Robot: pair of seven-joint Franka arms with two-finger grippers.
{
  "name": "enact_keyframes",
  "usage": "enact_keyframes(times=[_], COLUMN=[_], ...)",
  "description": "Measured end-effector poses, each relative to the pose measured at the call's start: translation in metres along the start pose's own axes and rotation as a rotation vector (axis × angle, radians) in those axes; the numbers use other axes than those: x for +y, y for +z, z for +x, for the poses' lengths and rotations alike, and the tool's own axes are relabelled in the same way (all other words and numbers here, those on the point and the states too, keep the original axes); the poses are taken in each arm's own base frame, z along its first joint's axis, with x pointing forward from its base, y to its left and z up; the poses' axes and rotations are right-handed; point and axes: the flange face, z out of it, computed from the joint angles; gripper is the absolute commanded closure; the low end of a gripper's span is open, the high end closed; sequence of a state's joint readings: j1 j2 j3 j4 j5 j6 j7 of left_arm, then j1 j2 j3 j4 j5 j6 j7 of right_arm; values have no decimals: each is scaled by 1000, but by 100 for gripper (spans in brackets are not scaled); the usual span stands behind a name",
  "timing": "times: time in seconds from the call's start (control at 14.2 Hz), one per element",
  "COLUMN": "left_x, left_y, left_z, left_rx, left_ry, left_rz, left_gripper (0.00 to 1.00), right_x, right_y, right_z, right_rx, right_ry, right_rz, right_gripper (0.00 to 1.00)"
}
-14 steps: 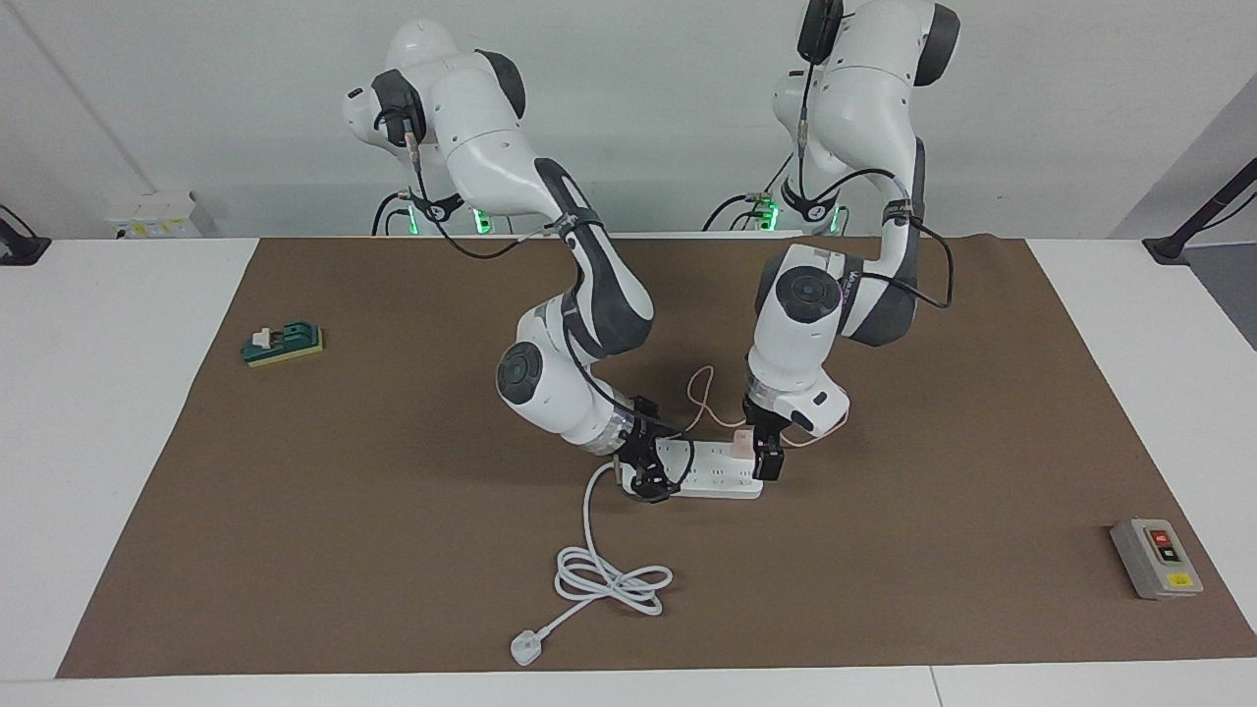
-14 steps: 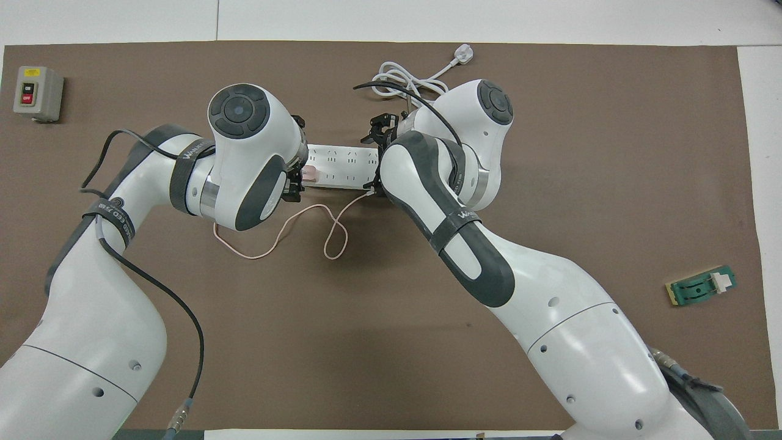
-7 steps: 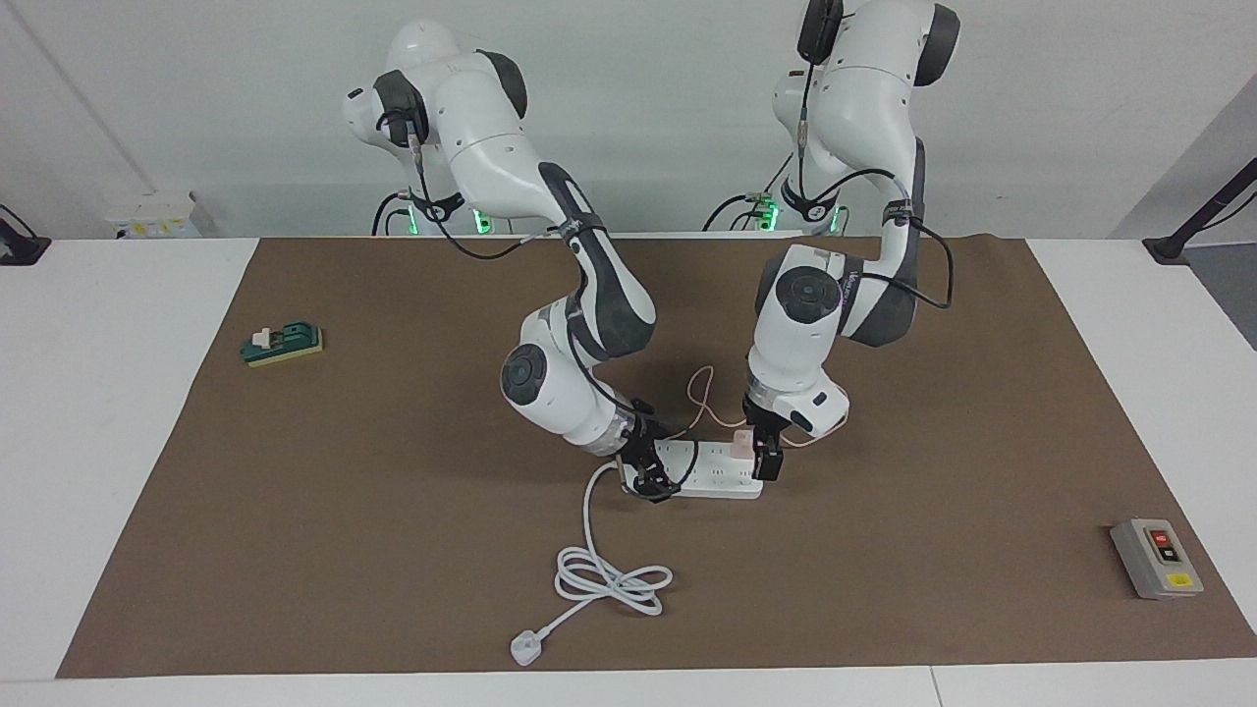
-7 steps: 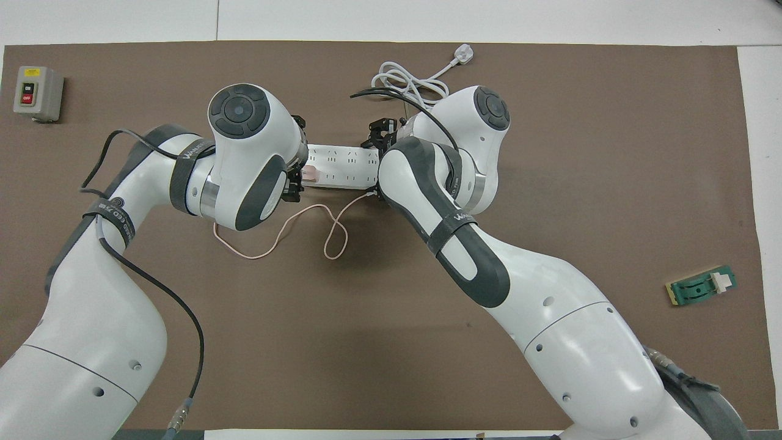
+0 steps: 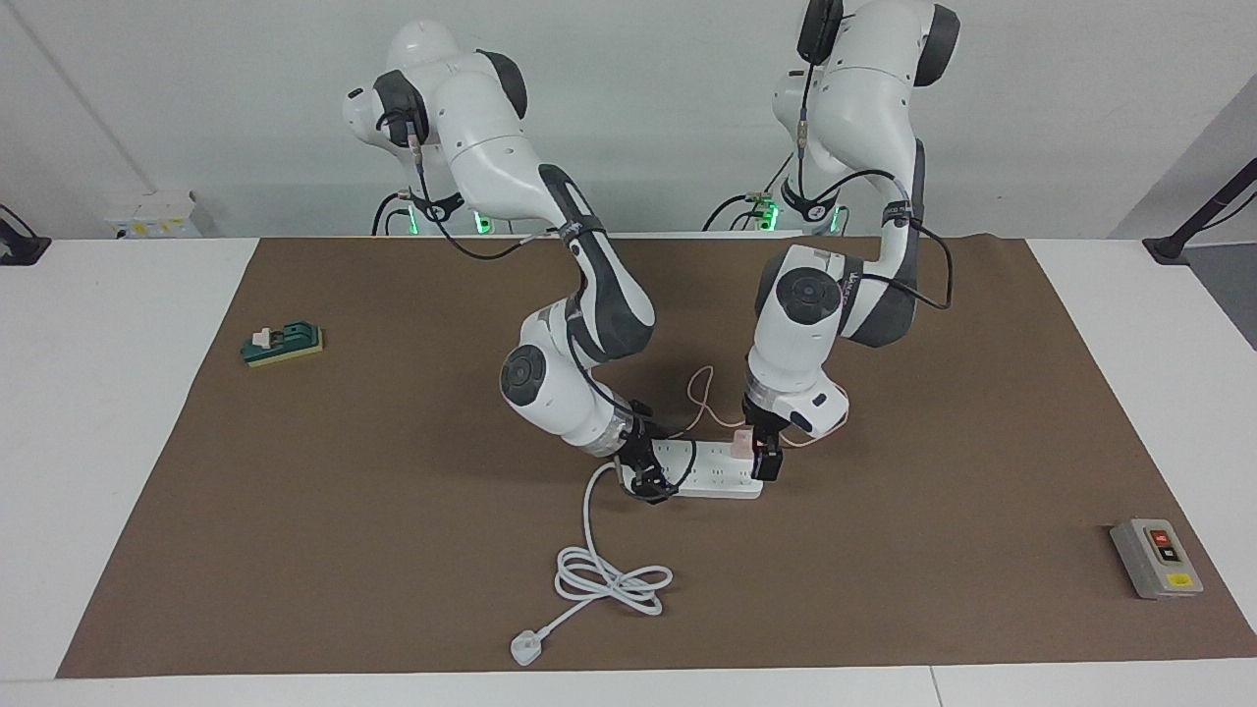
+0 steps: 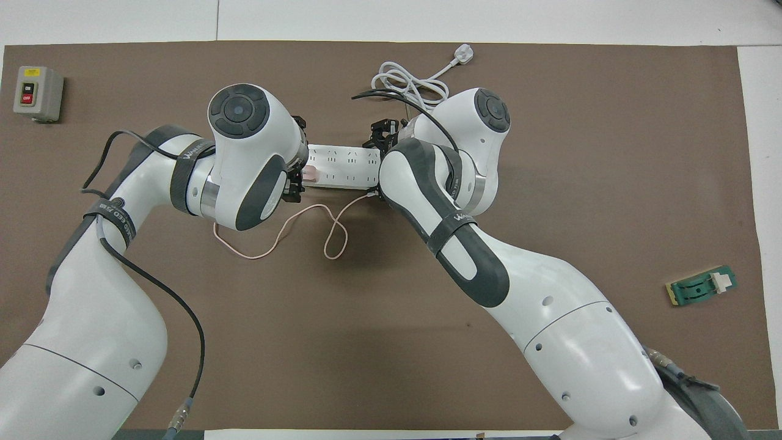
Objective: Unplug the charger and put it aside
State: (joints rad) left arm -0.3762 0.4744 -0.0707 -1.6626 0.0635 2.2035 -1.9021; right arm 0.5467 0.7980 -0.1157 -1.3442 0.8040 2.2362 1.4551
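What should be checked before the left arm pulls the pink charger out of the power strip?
1. Charger seated in the power strip: ok.
2. Left gripper down at the charger: ok; firm grip: cannot tell.
3. Right gripper at the strip's cord end to brace it: ok; actual hold: cannot tell.
4. Pink cable loose, nearer the robots: ok.
5. Bare mat toward the left arm's end for set-down: ok.

A white counter (image 5: 118, 442) carries a brown mat (image 5: 393, 550). On the mat lie a long white plastic power strip (image 5: 709, 475), a grey switch box (image 5: 1156, 558) and a green block (image 5: 283, 344).
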Motion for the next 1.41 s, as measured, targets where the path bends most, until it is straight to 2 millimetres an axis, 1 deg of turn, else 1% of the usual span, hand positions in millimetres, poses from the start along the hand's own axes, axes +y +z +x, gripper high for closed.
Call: enact_keyframes(times=[0.35,0.42,0.49,0.56,0.63,0.85,1.27,1.34,1.41], left_x=[0,0,0,0,0,0,0,0,0], left_y=[0,0,0,0,0,0,0,0,0], left_z=[0,0,0,0,0,0,0,0,0], left_rx=[-1,-1,-1,-1,-1,-2,-2,-2,-2], left_ry=[-1,-1,-1,-1,-1,-1,-1,-1,-1], left_rz=[1,1,1,1,1,1,1,1,1], left_gripper=[0,0,0,0,0,0,0,1,6], right_x=[0,0,0,0,0,0,0,0,0], right_y=[1,1,1,1,1,0,0,0,0], right_z=[2,2,2,2,2,2,2,2,2], right_rx=[3,3,3,3,2,2,2,2,1], right_ry=[-7,-7,-7,-7,-5,1,2,2,2], right_rz=[3,4,4,4,5,5,6,6,6], right_gripper=[0,1,6,15,32,100,100,100,100])
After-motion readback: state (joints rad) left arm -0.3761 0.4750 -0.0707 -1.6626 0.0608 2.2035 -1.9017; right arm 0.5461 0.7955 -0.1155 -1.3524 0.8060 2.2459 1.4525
